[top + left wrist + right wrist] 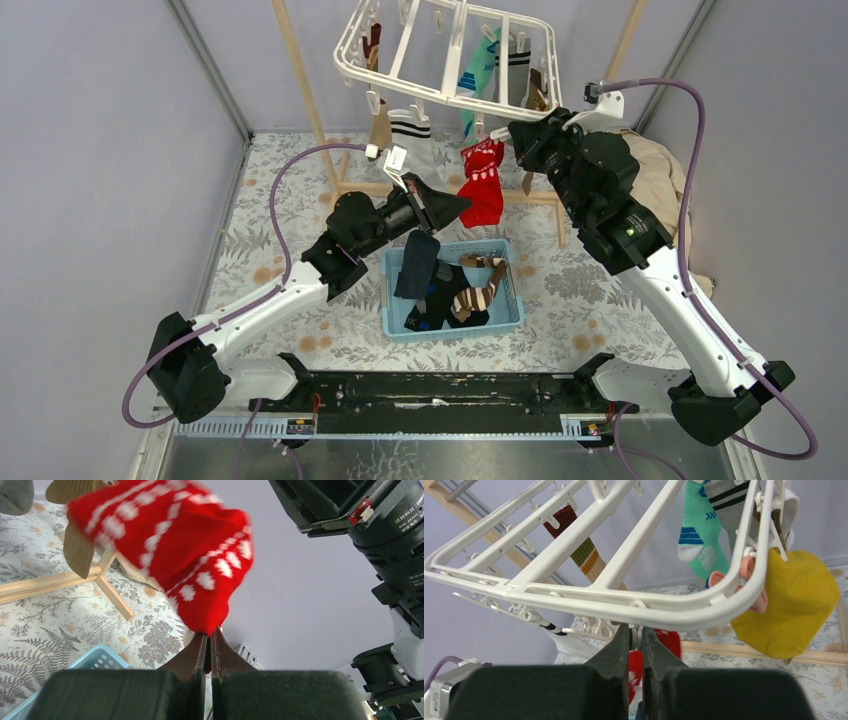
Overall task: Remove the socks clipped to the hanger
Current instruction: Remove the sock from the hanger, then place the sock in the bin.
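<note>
The white hanger (405, 40) hangs at the back with several socks clipped to it. A red sock (483, 185) with white marks dangles from its front edge. My left gripper (462, 205) is shut on the toe of that red sock (170, 545), the fabric pinched between the tips (210, 632). My right gripper (512, 135) is up under the hanger's rim (624, 605). Its jaws (636, 630) are closed on the small white clip (635, 638) above the red sock (669, 642). Yellow (791, 605), teal (699, 535) and brown-striped (579, 545) socks hang nearby.
A light blue basket (505, 270) holding several dropped socks sits on the floral cloth below the red sock. The wooden rack (300, 80) stands behind the hanger, with its base rail (50, 582) low on the cloth. Beige cloth (665, 170) lies at the right.
</note>
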Robot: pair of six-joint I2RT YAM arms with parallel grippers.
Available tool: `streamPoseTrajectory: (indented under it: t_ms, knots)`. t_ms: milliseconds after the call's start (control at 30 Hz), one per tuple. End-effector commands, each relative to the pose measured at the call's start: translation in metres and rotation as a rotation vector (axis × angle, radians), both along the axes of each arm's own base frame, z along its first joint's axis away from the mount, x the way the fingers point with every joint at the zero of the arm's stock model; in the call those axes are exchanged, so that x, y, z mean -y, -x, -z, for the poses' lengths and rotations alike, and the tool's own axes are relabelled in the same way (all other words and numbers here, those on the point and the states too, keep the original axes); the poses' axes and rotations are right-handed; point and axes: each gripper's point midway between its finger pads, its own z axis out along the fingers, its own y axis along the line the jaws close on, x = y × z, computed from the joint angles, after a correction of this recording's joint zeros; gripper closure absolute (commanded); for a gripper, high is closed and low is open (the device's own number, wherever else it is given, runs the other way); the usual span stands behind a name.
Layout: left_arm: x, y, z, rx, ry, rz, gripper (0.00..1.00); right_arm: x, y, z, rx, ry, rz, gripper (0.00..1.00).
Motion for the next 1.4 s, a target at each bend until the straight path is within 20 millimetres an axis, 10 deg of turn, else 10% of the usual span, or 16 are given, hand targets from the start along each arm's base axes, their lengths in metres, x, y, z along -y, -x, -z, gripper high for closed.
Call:
streamPoseTrajectory:
  t_ms: [0, 400, 933, 1033, 1367]
  knots:
    - [0.000, 0.003, -0.006, 0.022, 0.014, 0.001, 0.97, 0.003, 0.003, -0.034, 0.080, -0.047, 0.014, 0.99]
    - [-0.004, 0.019, 0.011, -0.034, -0.030, 0.051, 0.97, 0.002, 0.003, -0.027, 0.067, -0.048, 0.010, 0.97]
    - [-0.023, 0.055, 0.074, -0.143, -0.122, 0.105, 0.97, 0.001, 0.014, -0.006, 0.024, -0.045, -0.025, 0.31]
    - [-0.027, 0.056, 0.088, -0.160, -0.156, 0.092, 0.97, 0.002, 0.020, 0.013, -0.016, -0.028, -0.039, 0.17]
    - [-0.032, 0.055, 0.150, -0.248, -0.265, 0.066, 0.92, 0.014, 0.054, 0.108, -0.197, 0.031, -0.076, 0.15]
